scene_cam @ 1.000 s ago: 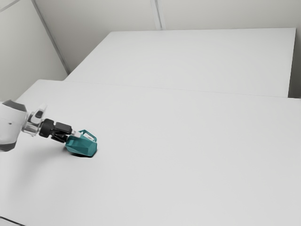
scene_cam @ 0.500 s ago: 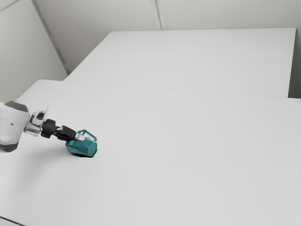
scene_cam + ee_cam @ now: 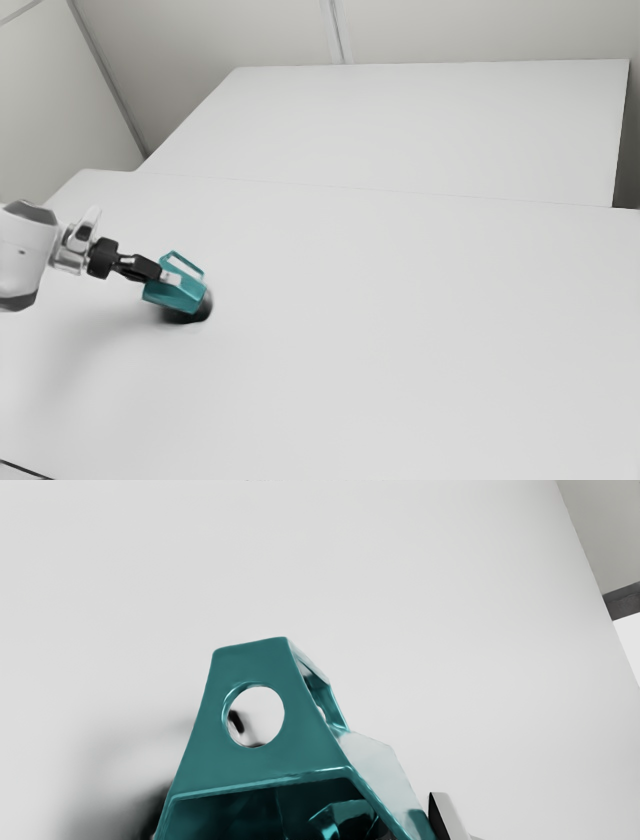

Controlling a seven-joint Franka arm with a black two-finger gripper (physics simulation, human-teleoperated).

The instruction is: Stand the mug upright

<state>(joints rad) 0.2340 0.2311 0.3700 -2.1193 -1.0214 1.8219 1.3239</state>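
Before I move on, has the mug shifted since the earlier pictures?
Yes, upward: in the exterior view the mug has risen off the table, shadow beneath.

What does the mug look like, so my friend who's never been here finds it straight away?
Find the white table, then follow the white arm to its black tool. The mug there is tilted, with flat, angled sides and a handle with a round hole. It's shiny teal, unlike the white table, white arm and black tool.
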